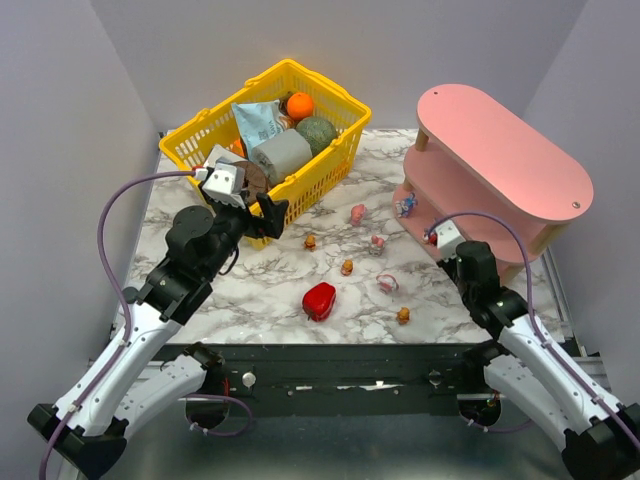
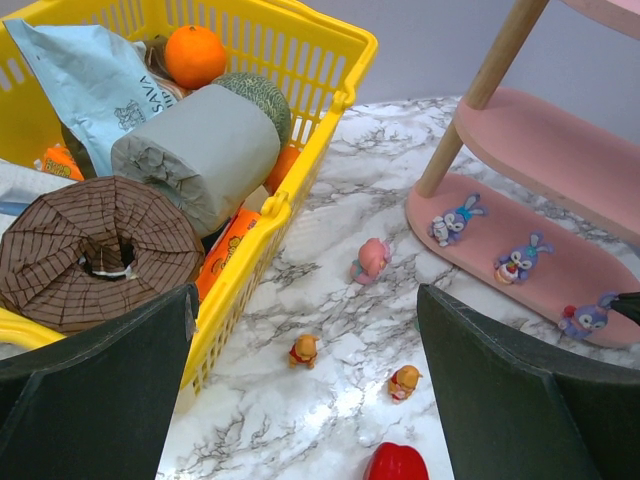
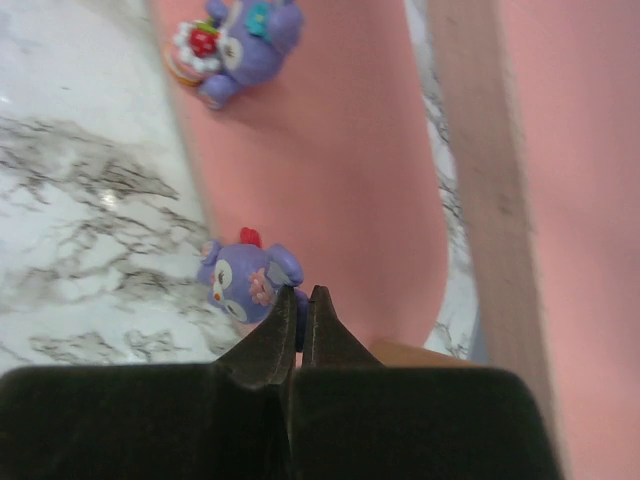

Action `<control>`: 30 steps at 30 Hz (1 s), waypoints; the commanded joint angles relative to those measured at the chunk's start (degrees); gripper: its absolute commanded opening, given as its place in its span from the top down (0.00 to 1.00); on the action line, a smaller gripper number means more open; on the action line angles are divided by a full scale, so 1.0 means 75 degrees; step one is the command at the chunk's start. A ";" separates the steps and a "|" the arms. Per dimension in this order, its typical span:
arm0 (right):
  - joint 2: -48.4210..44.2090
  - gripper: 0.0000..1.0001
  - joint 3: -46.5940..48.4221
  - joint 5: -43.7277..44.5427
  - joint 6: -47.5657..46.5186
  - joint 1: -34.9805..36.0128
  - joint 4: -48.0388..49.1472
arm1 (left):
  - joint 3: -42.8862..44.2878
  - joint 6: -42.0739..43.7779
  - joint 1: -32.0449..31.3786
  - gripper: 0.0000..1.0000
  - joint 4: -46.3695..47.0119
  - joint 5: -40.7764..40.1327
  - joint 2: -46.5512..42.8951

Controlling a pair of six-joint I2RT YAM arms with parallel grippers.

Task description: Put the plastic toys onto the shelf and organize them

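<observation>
The pink three-tier shelf [image 1: 505, 160] stands at the right. My right gripper [image 3: 303, 295] is shut on a purple-blue toy [image 3: 245, 280] at the front edge of the bottom board [image 3: 340, 180]. A second purple toy [image 3: 235, 45] lies further along that board. The left wrist view shows three purple toys [image 2: 452, 222] [image 2: 518, 260] [image 2: 585, 318] on the bottom board. A pink toy [image 1: 358, 212], orange toys [image 1: 310, 241] [image 1: 347, 266] [image 1: 403, 316] and ringed pink toys [image 1: 377, 244] [image 1: 388, 284] lie on the marble. My left gripper [image 1: 255, 205] is open and empty above the table beside the basket.
A yellow mesh basket [image 1: 330, 165] of groceries stands at the back left, close to my left gripper. A glossy red pepper [image 1: 319, 300] lies near the front middle of the table. A wooden dowel post [image 3: 480, 150] rises just right of my right gripper.
</observation>
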 commanded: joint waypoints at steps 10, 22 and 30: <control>-0.0994 0.99 -0.0328 -0.0122 -0.0612 -0.0793 0.0234 | -0.0207 -0.0103 0.0043 0.01 0.0465 0.0283 0.0089; -0.0842 0.94 -0.0480 -0.0544 -0.0553 -0.1004 0.0070 | -0.0289 -0.0091 0.0055 0.01 0.0442 0.0225 0.0042; -0.0959 0.91 -0.0539 -0.0532 -0.0576 -0.1344 0.0105 | -0.0324 -0.0079 0.0055 0.01 0.0465 0.0201 0.0077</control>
